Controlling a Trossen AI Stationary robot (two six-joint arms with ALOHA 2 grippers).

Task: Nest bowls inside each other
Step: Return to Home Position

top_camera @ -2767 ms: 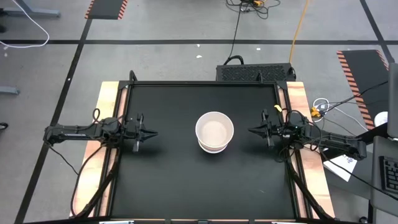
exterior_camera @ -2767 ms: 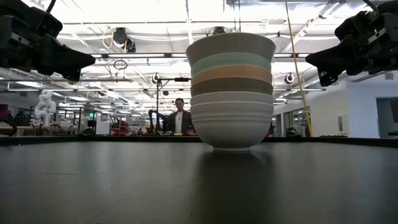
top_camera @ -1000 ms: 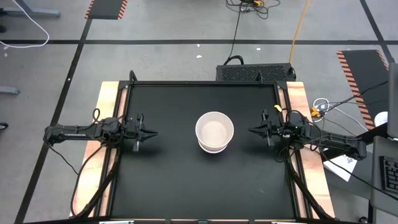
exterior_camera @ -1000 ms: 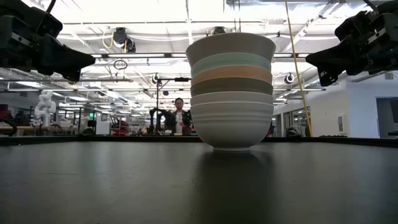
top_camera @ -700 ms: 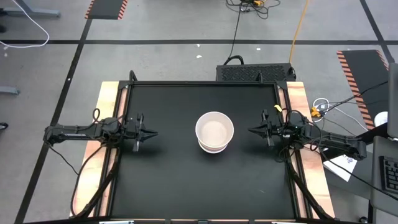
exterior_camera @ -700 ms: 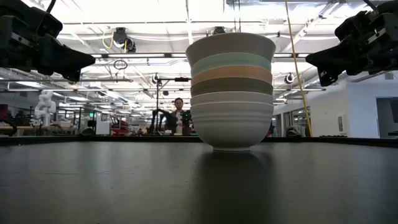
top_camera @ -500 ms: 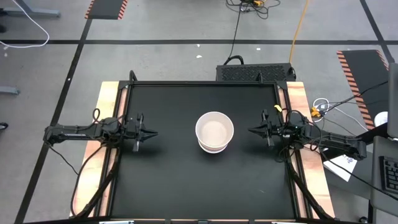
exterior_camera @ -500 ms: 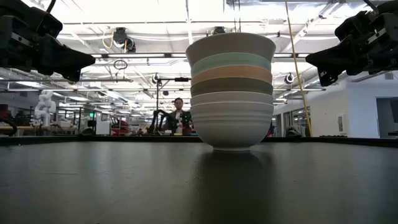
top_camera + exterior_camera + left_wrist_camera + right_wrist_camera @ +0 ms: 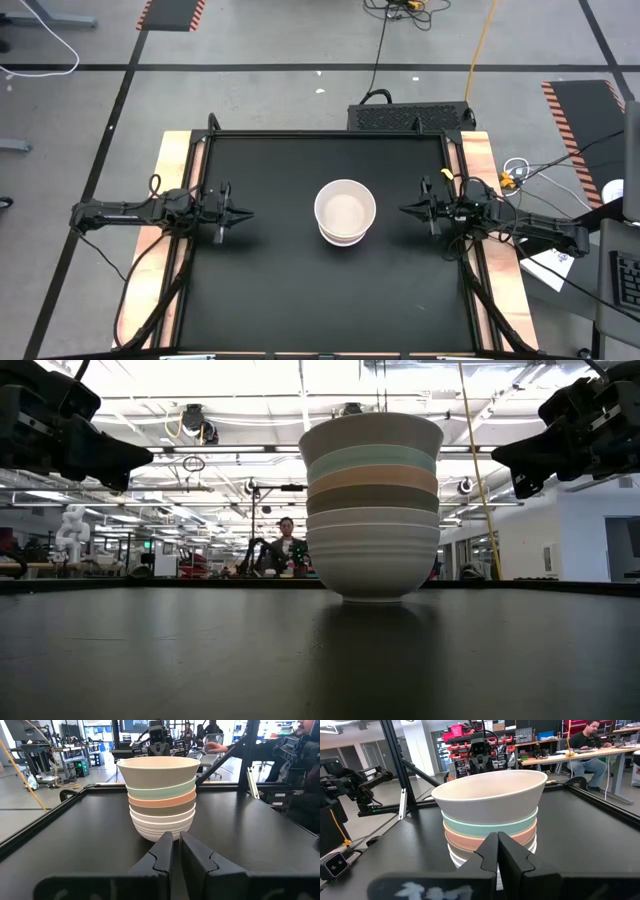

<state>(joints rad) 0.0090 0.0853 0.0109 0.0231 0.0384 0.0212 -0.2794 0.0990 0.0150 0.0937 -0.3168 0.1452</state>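
All six bowls sit nested in a single stack [image 9: 345,211] in the middle of the worktop [image 9: 280,290]. In the low view the stack reads from the top as a cream bowl [image 9: 371,432], mint green [image 9: 371,463], salmon-orange [image 9: 371,481], grey-brown [image 9: 371,499], then two white ones at the bottom. No bowl lies loose anywhere else, so the nesting looks finished and the step in hand is best judged as parking the arms.

The left claw [image 9: 243,213] hangs to the left of the stack and well apart from it. Its fingers are drawn together with only a sliver between them, and it holds nothing. The right claw [image 9: 405,210] mirrors it to the right of the stack, pressed closed and empty. Both point inward at the stack.

Little seems left to do. Any further retreat should go outward, away from the stack, so that the tall pile is not nudged.

The only writing to be made out is white lettering on a separate arm [image 9: 365,775] outside the worktop frame in the right wrist view, which looks like "TROSSEN". The bowls carry no marks or labels.
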